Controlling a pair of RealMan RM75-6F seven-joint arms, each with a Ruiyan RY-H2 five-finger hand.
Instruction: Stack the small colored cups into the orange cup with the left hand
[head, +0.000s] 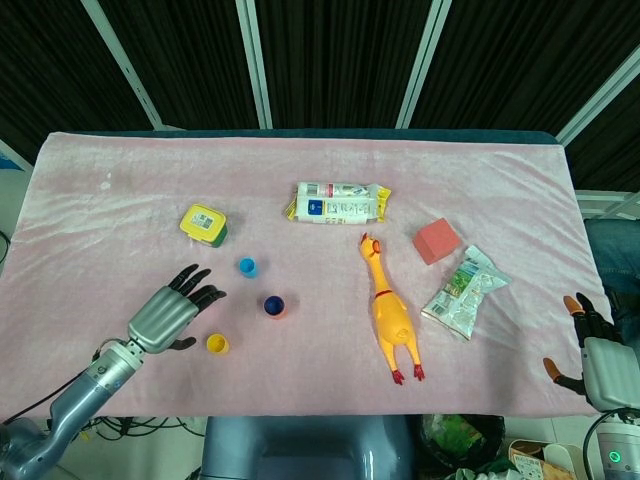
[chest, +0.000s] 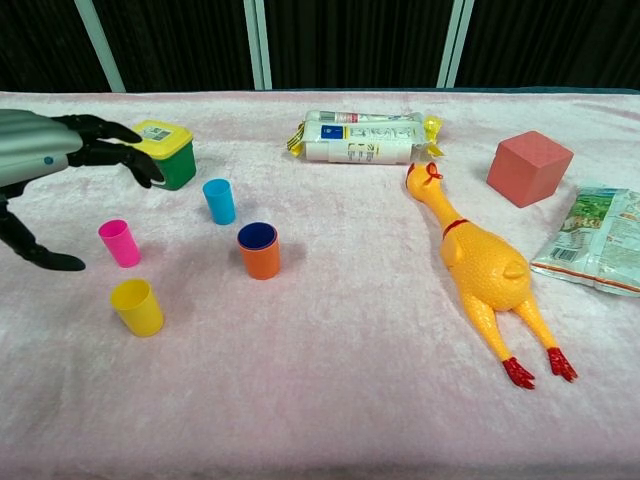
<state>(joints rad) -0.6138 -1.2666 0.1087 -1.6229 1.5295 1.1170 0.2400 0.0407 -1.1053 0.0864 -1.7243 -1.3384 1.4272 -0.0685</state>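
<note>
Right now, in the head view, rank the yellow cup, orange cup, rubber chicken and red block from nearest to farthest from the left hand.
From the left hand:
1. Yellow cup, just right of it, near the table's front.
2. Orange cup, further right.
3. Rubber chicken, centre-right.
4. Red block, far right.

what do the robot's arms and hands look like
The left hand has a silver-grey metal back and black fingers on a grey cylindrical forearm trailing a thin black cable. The right hand is silver-grey too, with black fingers tipped orange, above a base showing a small green light.
</note>
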